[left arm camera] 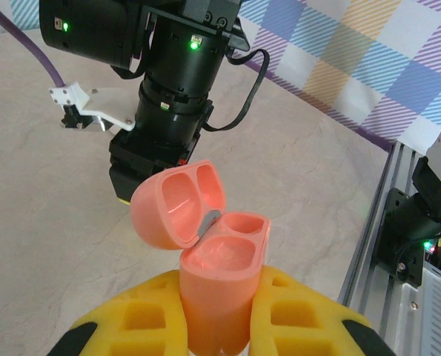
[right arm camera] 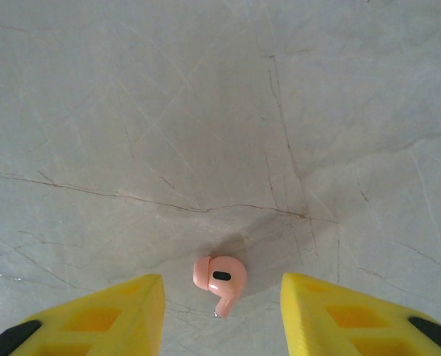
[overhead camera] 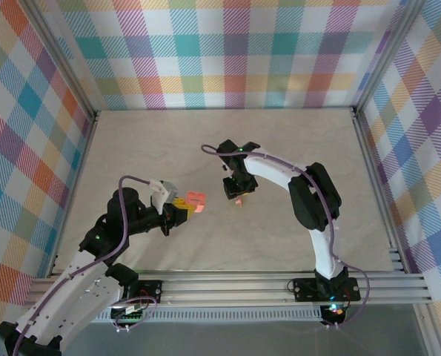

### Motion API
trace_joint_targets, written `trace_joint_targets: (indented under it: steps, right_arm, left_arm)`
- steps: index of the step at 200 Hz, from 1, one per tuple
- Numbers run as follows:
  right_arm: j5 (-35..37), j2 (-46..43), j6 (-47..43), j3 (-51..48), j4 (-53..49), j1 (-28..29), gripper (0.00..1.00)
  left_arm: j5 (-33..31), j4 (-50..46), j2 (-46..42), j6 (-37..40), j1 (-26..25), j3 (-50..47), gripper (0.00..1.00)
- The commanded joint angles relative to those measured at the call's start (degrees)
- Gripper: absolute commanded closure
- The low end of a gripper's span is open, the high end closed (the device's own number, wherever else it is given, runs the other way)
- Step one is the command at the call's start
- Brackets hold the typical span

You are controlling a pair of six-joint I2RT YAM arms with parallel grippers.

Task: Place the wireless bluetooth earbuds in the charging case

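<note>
My left gripper [left arm camera: 219, 326] is shut on a salmon-pink charging case [left arm camera: 224, 282], held upright between the yellow fingers [left arm camera: 131, 319]. Its lid [left arm camera: 177, 204] is swung open and both sockets look empty. From the top view the case [overhead camera: 196, 200] sits left of centre at the tip of the left gripper [overhead camera: 181, 208]. One salmon-pink earbud [right arm camera: 220, 278] lies on the marble tabletop, stem pointing toward the camera. My right gripper [right arm camera: 221, 295] hangs open over it, a yellow finger on each side, not touching. In the top view the right gripper [overhead camera: 237, 194] points down just right of the case.
The right arm's black wrist [left arm camera: 168, 96] stands close behind the open case. An aluminium rail [overhead camera: 235, 285] runs along the near table edge. Plaid walls [overhead camera: 227, 52] close in the back and both sides.
</note>
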Motion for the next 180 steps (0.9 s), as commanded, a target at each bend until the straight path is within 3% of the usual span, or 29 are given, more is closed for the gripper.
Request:
trace_joint_targets:
  steps: [1,78,180]
  right_arm:
    - [-1.2,2.2,-2.6,0.3,-2.0,0.0,0.53]
    - [-2.1,4.8,-3.2,1.5,-2.2,0.0,0.57]
    - [-1.8,2.8,-1.7,0.9,-2.0,0.0,0.77]
  left_arm:
    - [-0.6,1.5,0.0,0.2,-0.4,-0.1,1.00]
    - [-0.9,2.2,1.4,0.4,-0.4,-0.1,1.00]
    - [0.8,7.2,2.1,-1.3,-0.4,-1.9,1.00]
